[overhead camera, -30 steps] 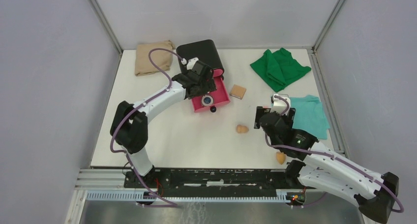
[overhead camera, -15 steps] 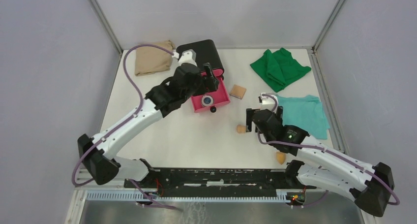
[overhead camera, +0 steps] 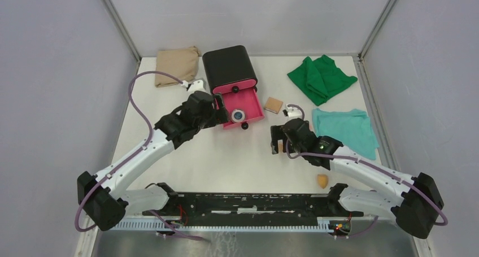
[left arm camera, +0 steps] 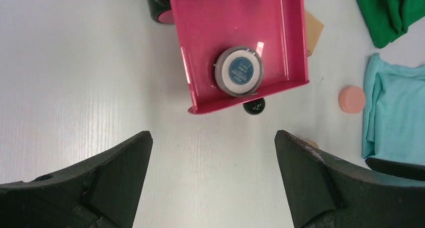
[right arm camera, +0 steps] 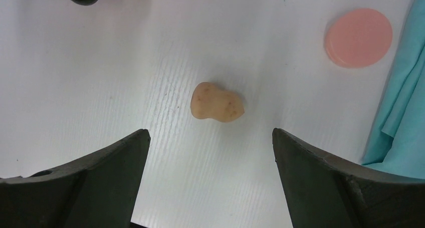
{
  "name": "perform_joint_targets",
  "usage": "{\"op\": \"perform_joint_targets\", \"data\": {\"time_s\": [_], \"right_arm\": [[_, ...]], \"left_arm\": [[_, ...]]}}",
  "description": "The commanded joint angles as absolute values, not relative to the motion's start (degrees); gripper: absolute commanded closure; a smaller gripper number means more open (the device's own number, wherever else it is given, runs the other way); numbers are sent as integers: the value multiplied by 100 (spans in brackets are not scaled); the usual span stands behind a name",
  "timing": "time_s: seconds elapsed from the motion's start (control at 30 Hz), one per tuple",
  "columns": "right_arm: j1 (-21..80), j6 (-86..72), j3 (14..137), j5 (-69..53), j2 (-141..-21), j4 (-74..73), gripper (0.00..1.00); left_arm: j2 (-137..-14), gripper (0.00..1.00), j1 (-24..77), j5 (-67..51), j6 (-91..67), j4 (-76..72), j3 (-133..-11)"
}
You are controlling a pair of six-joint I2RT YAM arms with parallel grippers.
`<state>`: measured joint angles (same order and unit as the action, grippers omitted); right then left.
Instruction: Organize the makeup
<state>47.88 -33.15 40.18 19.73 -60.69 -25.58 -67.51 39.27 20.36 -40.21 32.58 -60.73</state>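
The silvery compact (overhead camera: 239, 115) (left arm camera: 239, 71) lies in the open pink drawer (overhead camera: 253, 107) (left arm camera: 200, 32). Just outside the drawer's front is its tiny black knob (overhead camera: 245, 125) (left arm camera: 254, 106). My left gripper (overhead camera: 219, 114) (left arm camera: 213, 138) hangs open and empty, to the left of the drawer. One tan sponge (right arm camera: 216, 103) rests on the table just ahead of my open, empty right gripper (overhead camera: 277, 139) (right arm camera: 210, 135). The pink round piece (right arm camera: 358, 37) (left arm camera: 352, 98) lies by the teal cloth. A tan square pad (overhead camera: 273, 104) sits right of the drawer, and a second sponge (overhead camera: 322, 181) lies near the front edge.
The black box (overhead camera: 229, 66) stands at the back behind its drawer. A beige cloth (overhead camera: 176, 66) lies at the back left, a green cloth (overhead camera: 321, 77) at the back right and a teal cloth (overhead camera: 345, 131) (right arm camera: 401, 123) on the right.
My left arm has pulled back from over the drawer, toward the left and the near side, leaving the compact inside. My right gripper has slid left over the nearer sponge.
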Motion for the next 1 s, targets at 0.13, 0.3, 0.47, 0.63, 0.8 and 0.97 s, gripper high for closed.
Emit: {"op": "perform_joint_targets", "data": {"time_s": [0.13,0.3,0.47,0.63,0.8,0.97], "right_arm": [[4123,-3876,4115,1572,-6234,-2892,1],[3578,-4236,4510,1687,-6737,-3046,1],[3156,-4592,5766,2288,-8117,-3729,1],[2832,-4613,6704,2578,-9131,-4268,1],[2408,-4304,6685,2387,-9476,-4087,1],[2213,-3898,6473,2224,-9574,-3847,1]], "left_arm": [[-5994,1,3752,1454,-3983,3092,-5291],[-5852,1,3747,1363,-4082,3174,-4995],[-5675,1,3751,1463,-4207,3211,-4910],[-5564,1,3749,1573,-4249,3300,-4947],[-5488,1,3744,1642,-4223,3405,-4925],[-5506,1,3740,1627,-4201,3463,-4857]]}}
